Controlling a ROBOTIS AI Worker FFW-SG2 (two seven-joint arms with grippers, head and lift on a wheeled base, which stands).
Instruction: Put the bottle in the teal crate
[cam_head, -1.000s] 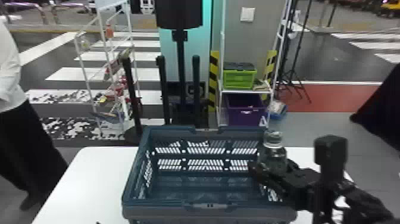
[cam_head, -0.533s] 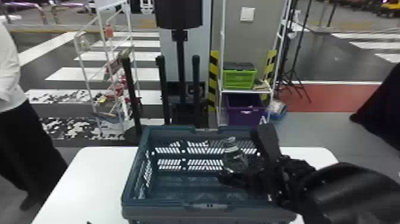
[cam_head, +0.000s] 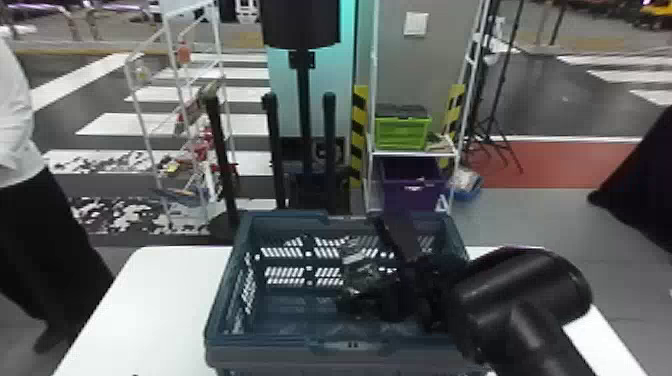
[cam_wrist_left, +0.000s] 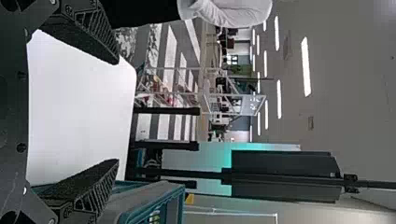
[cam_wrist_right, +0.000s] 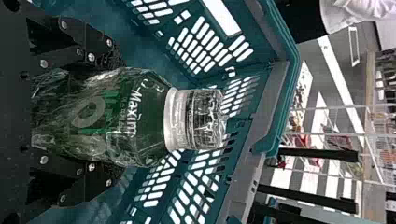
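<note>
Pinching the clear, green-labelled plastic bottle (cam_wrist_right: 135, 116), the black right gripper (cam_wrist_right: 116, 113) is holding it cap-up inside the teal plastic crate (cam_head: 270, 347).

white strips above, glints at the right claw

white ceiling strip lights (cam_wrist_left: 306, 65) glare far beyond the left claw (cam_wrist_left: 116, 112), where a tall, flat panel (cam_head: 312, 107) glows turquoise. the smooth white tabletop (cam_wrist_left: 79, 112) just ahead of that claw is evenly bright. in the right claw (cam_head: 364, 262), the clear plastic bottle with a green label (cam_wrist_right: 196, 119) throws back small glints; around it, the slotted teal plastic crate (cam_wrist_right: 285, 93) is dimmer inside. a soft sheen lies on the rounded black arm casing (cam_head: 520, 280) behind the right claw.
</note>
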